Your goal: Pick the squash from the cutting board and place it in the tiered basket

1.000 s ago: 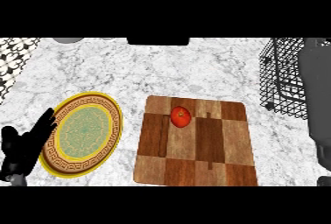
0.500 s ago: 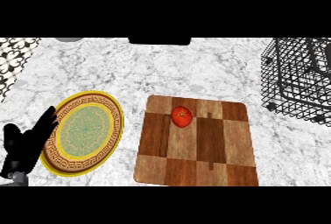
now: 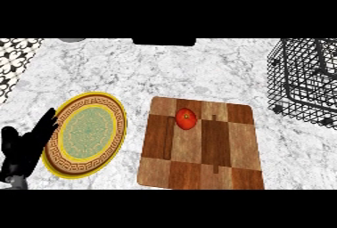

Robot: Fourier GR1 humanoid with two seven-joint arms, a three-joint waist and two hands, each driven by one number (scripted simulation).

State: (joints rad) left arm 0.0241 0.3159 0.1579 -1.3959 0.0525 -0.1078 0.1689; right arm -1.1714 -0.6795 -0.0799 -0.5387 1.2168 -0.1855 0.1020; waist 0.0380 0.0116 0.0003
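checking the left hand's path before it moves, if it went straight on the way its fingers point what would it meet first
The left hand points up and to the right, so it would likely meet the yellow-rimmed plate first, crossing its left rim. Its height above the counter is unclear, so it might pass over the plate instead.

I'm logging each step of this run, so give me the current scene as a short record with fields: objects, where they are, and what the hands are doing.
squash: small red-orange item lying on the upper middle of the cutting board, untouched
cutting board: wooden checkered board at counter centre-right
tiered basket: black wire basket at far right, apart from the board
plate: yellow patterned plate left of the board
left hand: black hand open at the left edge, overlapping the plate's rim
right hand: not visible
counter: marble top
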